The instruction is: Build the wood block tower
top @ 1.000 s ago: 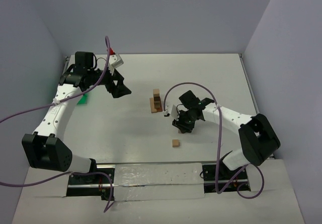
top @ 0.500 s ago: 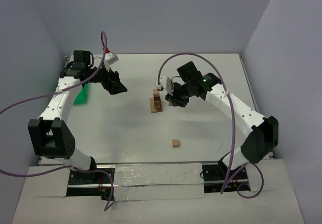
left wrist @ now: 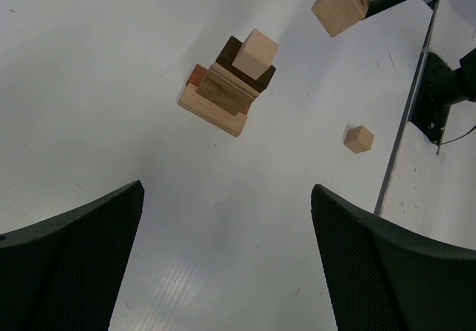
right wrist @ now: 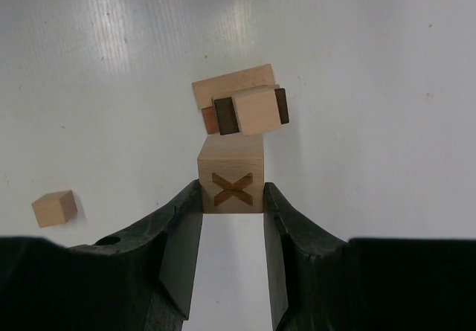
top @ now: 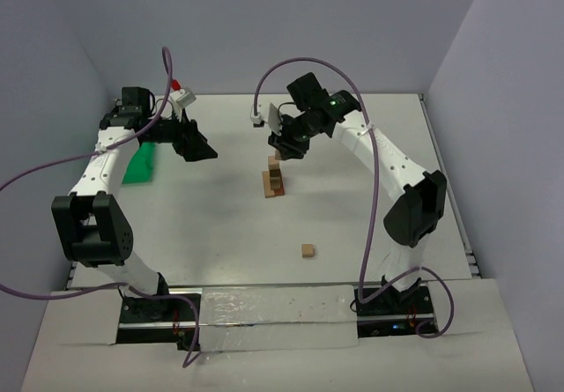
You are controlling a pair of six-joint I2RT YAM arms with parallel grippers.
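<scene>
X-marked cube (right wrist: 231, 173): clamped between right fingers (right wrist: 182, 234), apparently poised above tower (right wrist: 242, 108) for stacking. Left fingers (left wrist: 74, 234): spread wide, empty, aside.

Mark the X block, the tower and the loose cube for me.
X block (right wrist: 232, 190): right wrist view, its X-marked face.
tower (left wrist: 229, 87): left wrist view, its middle block.
loose cube (top: 307, 250): top view, its top face.
</scene>
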